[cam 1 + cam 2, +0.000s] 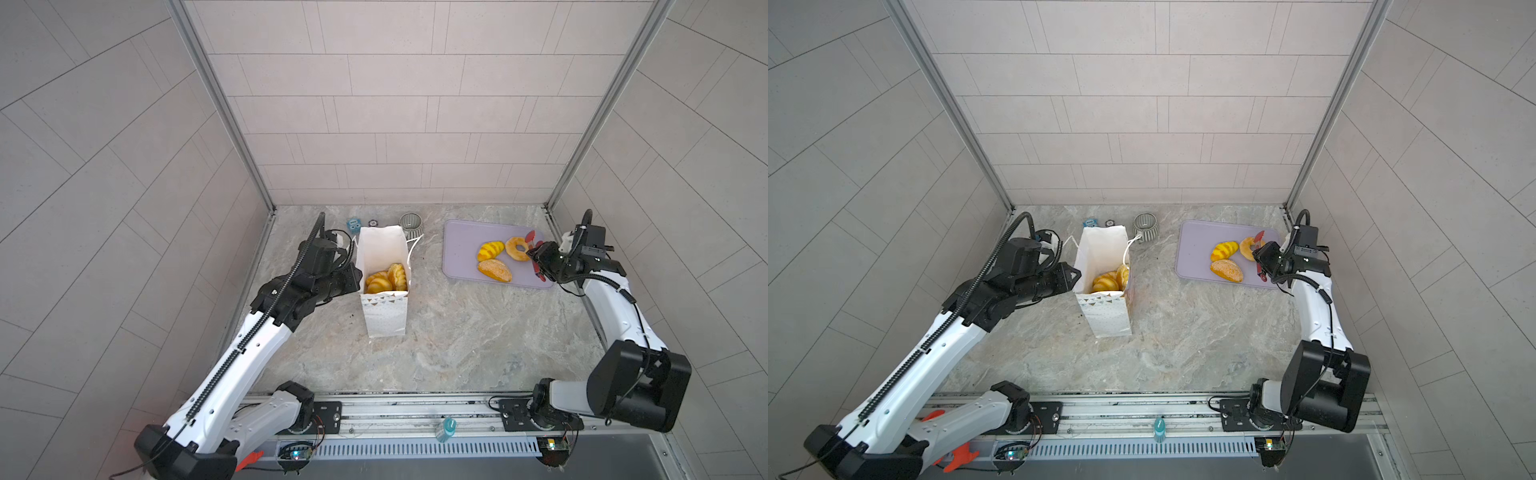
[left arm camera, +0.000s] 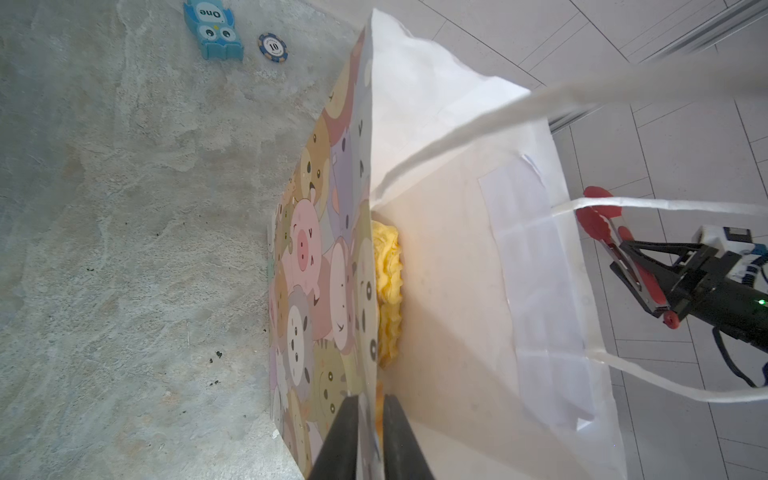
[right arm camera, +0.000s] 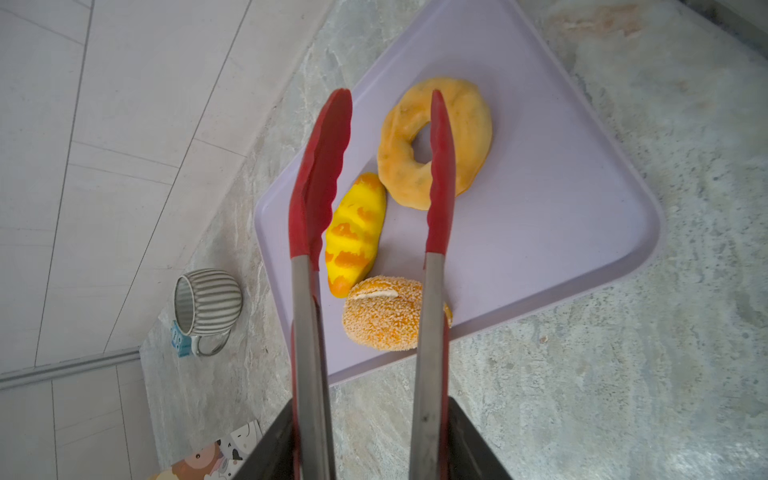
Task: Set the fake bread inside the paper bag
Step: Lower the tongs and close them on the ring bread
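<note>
The white paper bag (image 1: 384, 257) (image 1: 1100, 253) stands open at centre-left, with several pieces of fake bread (image 1: 386, 279) (image 2: 388, 286) inside. My left gripper (image 1: 358, 277) (image 2: 370, 415) is shut on the bag's left wall at the rim. On the lilac tray (image 1: 461, 249) (image 3: 540, 216) lie a ring bagel (image 1: 517, 248) (image 3: 473, 133), a striped loaf (image 1: 490, 250) (image 3: 357, 232) and a sesame bun (image 1: 494, 270) (image 3: 382, 316). My right gripper (image 1: 540, 259) (image 3: 370, 403) is shut on red-tipped tongs (image 3: 320, 174), whose arms are spread over the tray, one tip across the bagel.
A ribbed grey cup (image 1: 410, 222) (image 3: 208, 301) lies behind the bag, with a blue owl block (image 1: 353, 225) (image 2: 214, 29) and a poker chip (image 2: 272, 48) beside it. Tiled walls close in the back and both sides. A teal bottle (image 1: 445, 430) lies on the front rail.
</note>
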